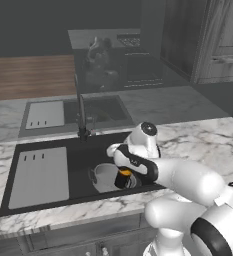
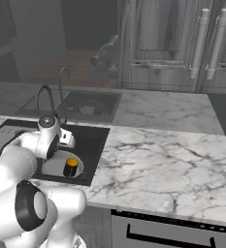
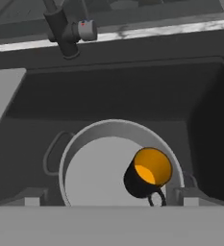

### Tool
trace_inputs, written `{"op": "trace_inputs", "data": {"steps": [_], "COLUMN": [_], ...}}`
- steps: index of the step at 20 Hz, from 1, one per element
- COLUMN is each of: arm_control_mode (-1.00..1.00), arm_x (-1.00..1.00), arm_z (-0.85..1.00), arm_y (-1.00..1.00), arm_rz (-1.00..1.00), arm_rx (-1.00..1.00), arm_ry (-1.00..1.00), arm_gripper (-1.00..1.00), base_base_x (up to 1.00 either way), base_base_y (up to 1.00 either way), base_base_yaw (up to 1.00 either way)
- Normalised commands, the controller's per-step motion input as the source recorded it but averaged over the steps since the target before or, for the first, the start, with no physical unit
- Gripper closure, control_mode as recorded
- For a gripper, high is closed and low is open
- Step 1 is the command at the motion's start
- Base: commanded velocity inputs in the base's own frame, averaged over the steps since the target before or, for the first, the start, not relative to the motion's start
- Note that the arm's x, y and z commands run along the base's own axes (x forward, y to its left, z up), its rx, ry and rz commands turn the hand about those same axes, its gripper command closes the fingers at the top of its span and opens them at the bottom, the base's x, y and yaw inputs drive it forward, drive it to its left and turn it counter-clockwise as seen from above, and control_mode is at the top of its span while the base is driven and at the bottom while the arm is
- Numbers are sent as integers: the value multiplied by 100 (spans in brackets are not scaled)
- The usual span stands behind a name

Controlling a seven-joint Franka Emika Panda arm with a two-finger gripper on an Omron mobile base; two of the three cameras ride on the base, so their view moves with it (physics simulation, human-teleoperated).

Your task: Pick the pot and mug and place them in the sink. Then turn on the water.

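A white marble worktop (image 2: pixel 163 160) with grey veins runs across the near side. Beyond it stand grey wood-grain cabinets (image 2: pixel 168 43) with 2 long metal handles (image 2: pixel 198 43). A brown wooden floor (image 1: pixel 30 75) lies far left, dimly lit.

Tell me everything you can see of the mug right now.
The mug is small, black and cylindrical with an orange inside showing at its open mouth, and looks smooth and glossy. A thin dark loop handle shows at its lower edge in the hand view. It sits inside the pot, toward one side near the rim, and the pot rests in the sink. It appears upright in the right base view. Nothing is gripping it.
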Motion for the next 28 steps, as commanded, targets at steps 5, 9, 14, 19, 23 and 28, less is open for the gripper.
{"op": "trace_inputs", "data": {"steps": [5,9,14,19,23,28], "arm_control_mode": [-100,-100,-100,-100,-100,-100], "arm_x": [0,0,1,1,9,29], "arm_z": [19,25,13,6,1,0], "arm_y": [-1,0,-20,-18,-10,-22], "arm_rz": [0,0,0,0,1,6], "arm_rx": [3,0,8,9,1,0], "arm_ry": [-17,-1,-7,-5,0,0], "arm_gripper": [-100,-100,-100,-100,-100,-100], "base_base_x": [0,0,0,0,0,0], "base_base_y": [0,0,0,0,0,0], "base_base_yaw": [0,0,0,0,0,0]}}
